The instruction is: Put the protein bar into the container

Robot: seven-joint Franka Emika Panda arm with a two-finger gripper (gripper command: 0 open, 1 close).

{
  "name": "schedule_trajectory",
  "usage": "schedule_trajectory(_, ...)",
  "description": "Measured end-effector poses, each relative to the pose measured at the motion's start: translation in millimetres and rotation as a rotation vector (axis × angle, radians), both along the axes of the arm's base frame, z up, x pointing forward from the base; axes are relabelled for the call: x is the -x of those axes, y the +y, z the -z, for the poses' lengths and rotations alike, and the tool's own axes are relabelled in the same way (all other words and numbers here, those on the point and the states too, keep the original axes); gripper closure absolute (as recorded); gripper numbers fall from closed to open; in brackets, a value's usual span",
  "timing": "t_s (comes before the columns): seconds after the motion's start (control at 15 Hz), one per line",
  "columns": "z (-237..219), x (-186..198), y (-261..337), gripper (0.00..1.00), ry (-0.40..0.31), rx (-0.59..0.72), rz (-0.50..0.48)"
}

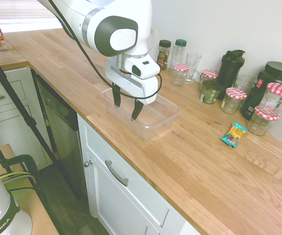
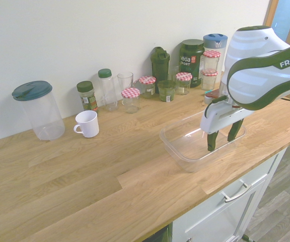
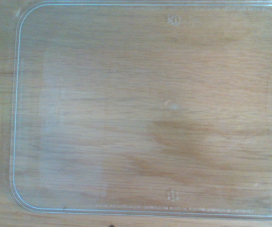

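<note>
Jaws (image 1: 127, 111) wide apart, nothing between them, pointing down over the clear tub (image 1: 168, 117). Protein bar (image 1: 234, 135) lies flat on the wooden surface (image 1: 190, 166), well apart from the tub, near the 2 stacked jars (image 1: 263, 119) with red-checked lids. Wrist view shows only the tub, no bar; second exterior view doesn't show the bar clearly. Tub looks empty, so the task reads as barely begun: 0 bars in, 1 to go. Next move, presumably: lift clear of the tub rim, cross to the bar, come down over it. Handling guess: light, foil wrapper slick and crinkly, filling fairly firm but able to dent. Best hold is across the narrow width at mid-length, 1 finger per long side, low enough to catch the bar itself and not just loose wrapper. Avoid the crimped ends; they'd likely fold or slip. Moderate squeeze should do. Risks: bar skidding away, or jaws bumping the jars.
</note>
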State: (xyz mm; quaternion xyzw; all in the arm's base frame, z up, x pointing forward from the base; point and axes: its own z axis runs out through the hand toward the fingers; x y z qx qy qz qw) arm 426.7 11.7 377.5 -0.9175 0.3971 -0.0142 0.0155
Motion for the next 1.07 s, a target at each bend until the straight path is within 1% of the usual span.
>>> schedule_trajectory(0.33, -4.2, 0.1, -12.7, 0.00, -0.020, 0.012, 0.029)
schedule_trajectory(0.67, -20.9, -3.0, -72.8, 0.00, -0.053, 0.000, 0.100)
schedule_trajectory(0.8, -28.3, -10.8, -99.6, 0.00, -0.065, -0.006, 0.114)
schedule_trajectory(1.07, -38.8, -40.8, -142.2, 0.00, -0.083, -0.011, 0.127)
